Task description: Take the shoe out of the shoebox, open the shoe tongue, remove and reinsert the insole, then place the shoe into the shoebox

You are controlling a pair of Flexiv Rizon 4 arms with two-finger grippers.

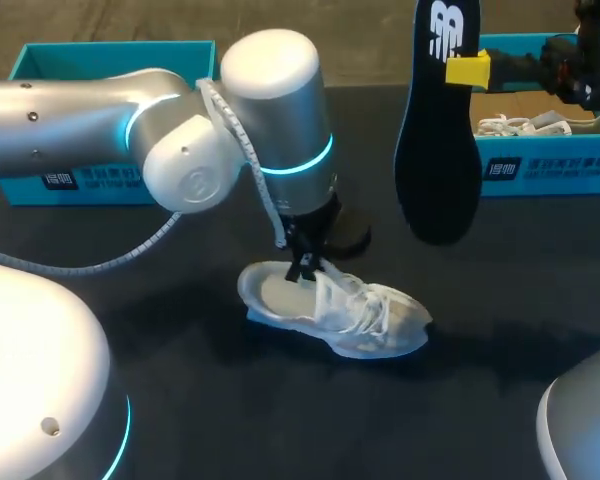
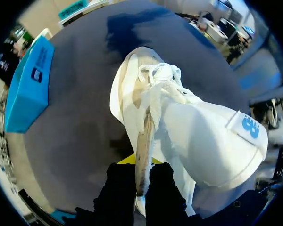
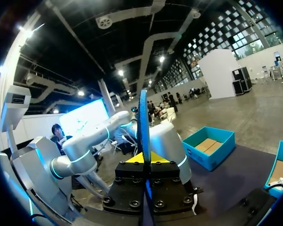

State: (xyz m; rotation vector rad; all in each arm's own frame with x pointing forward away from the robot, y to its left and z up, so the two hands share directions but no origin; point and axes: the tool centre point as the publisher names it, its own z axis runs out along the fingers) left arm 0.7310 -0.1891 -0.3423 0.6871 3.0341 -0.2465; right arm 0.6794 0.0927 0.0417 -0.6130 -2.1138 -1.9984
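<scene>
A white shoe [image 1: 335, 310] lies on its sole on the dark table, toe to the right. My left gripper [image 1: 302, 264] is closed on its heel end. In the left wrist view that gripper [image 2: 140, 181] is shut on the thin rim of the shoe's [image 2: 132, 89] opening, with the white tongue [image 2: 212, 136] and its blue label beside it. My right gripper [image 1: 467, 68] holds the black insole [image 1: 438, 140] upright in the air at the back right. In the right wrist view the insole [image 3: 143, 122] stands edge-on between the closed fingers of that gripper [image 3: 144, 165].
A teal shoebox [image 1: 110, 60] stands at the back left. A second teal box [image 1: 550, 175] at the back right, also seen at the left of the left wrist view, holds another white shoe [image 1: 540, 125]. My left arm's large elbow [image 1: 270, 110] hangs over the table's middle.
</scene>
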